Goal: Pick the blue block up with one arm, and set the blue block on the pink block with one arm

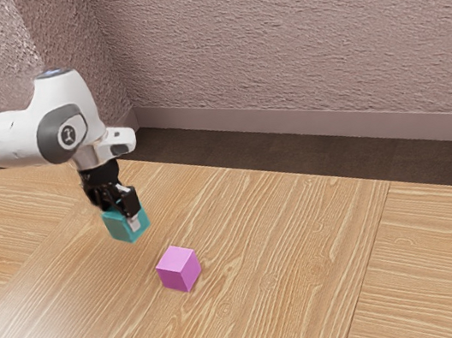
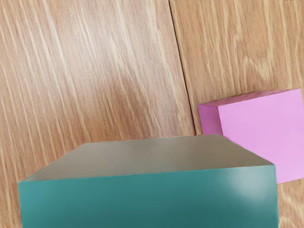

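Note:
A teal-blue block [image 1: 123, 225] hangs above the wooden table, held between the black fingers of my gripper [image 1: 123, 214], which is shut on it. The pink block [image 1: 178, 268] rests on the table, a little toward the exterior view's right of the held block and lower. In the wrist view the blue block [image 2: 147, 194] looms large just under my hand, and the pink block [image 2: 261, 133] lies on the wood beside it, partly covered by it.
The wooden table [image 1: 296, 279] stretches wide around both blocks. A seam [image 2: 183, 71] between boards runs past the pink block. A dark floor strip and a textured wall [image 1: 298, 27] stand behind the table.

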You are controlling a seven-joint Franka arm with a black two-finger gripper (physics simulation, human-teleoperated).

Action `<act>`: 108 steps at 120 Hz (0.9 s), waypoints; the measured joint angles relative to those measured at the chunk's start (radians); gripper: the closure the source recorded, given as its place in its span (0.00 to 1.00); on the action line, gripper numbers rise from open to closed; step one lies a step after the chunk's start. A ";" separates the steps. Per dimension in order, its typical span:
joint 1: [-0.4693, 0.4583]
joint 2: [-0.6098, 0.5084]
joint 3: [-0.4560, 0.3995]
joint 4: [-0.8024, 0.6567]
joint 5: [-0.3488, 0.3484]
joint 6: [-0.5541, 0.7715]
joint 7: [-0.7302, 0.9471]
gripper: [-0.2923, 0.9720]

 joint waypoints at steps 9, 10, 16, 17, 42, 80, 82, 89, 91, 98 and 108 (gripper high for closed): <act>0.002 0.025 -0.024 0.004 0.005 0.003 -0.081 0.49; 0.003 0.028 -0.025 0.004 0.005 0.003 -0.089 0.49; 0.008 0.051 -0.042 0.008 0.011 0.011 -0.137 0.49; 0.008 0.055 -0.044 0.010 0.012 0.013 -0.145 0.49; 0.003 0.108 -0.089 0.043 0.035 0.035 -0.306 0.49; 0.000 0.076 -0.163 0.001 0.120 0.050 -0.441 0.49; 0.000 0.073 -0.165 -0.004 0.122 0.051 -0.442 0.49; 0.001 0.067 -0.175 -0.017 0.126 0.055 -0.444 0.49; 0.001 0.066 -0.177 -0.019 0.127 0.056 -0.444 0.49; 0.001 0.065 -0.182 -0.026 0.130 0.060 -0.438 0.49; 0.001 0.063 -0.186 -0.036 0.132 0.074 -0.422 0.49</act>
